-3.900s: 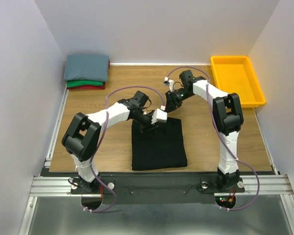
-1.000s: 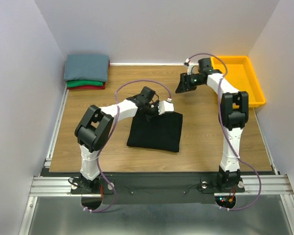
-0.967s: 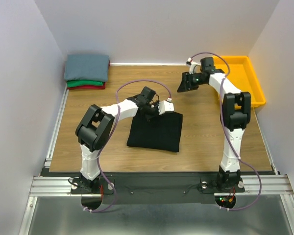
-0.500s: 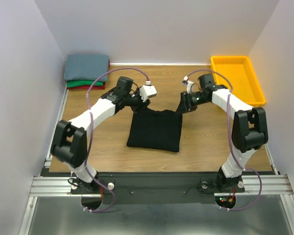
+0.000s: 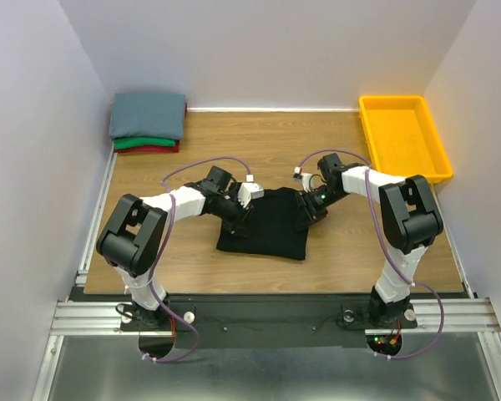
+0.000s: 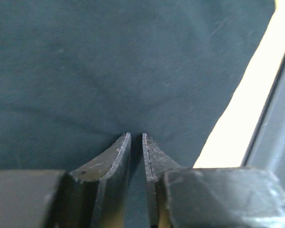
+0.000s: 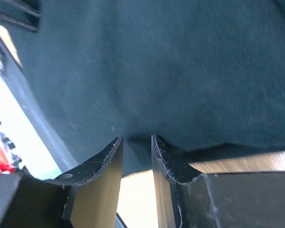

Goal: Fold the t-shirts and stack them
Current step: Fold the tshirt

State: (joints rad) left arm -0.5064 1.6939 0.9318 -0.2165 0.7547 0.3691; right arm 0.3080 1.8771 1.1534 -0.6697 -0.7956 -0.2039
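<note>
The black t-shirt (image 5: 264, 225) lies folded into a small rectangle at the middle of the table. My left gripper (image 5: 239, 219) is at its left edge; in the left wrist view (image 6: 136, 134) the jaws are nearly together with black cloth (image 6: 133, 71) between them. My right gripper (image 5: 306, 212) is at the shirt's right edge; in the right wrist view (image 7: 137, 137) the jaws pinch the edge of the black cloth (image 7: 180, 71). The folded slate grey-blue tee (image 5: 148, 114) tops a stack with the green (image 5: 138, 142) and red (image 5: 157, 149) tees at the back left.
A yellow plastic bin (image 5: 403, 136) stands at the back right corner. White walls close in the table on three sides. Bare wood lies between the black shirt and the stack.
The black shirt went from a long rectangle to a shorter fold. Both grippers came down from the shirt's far corners to its left and right edges and closed on it.
</note>
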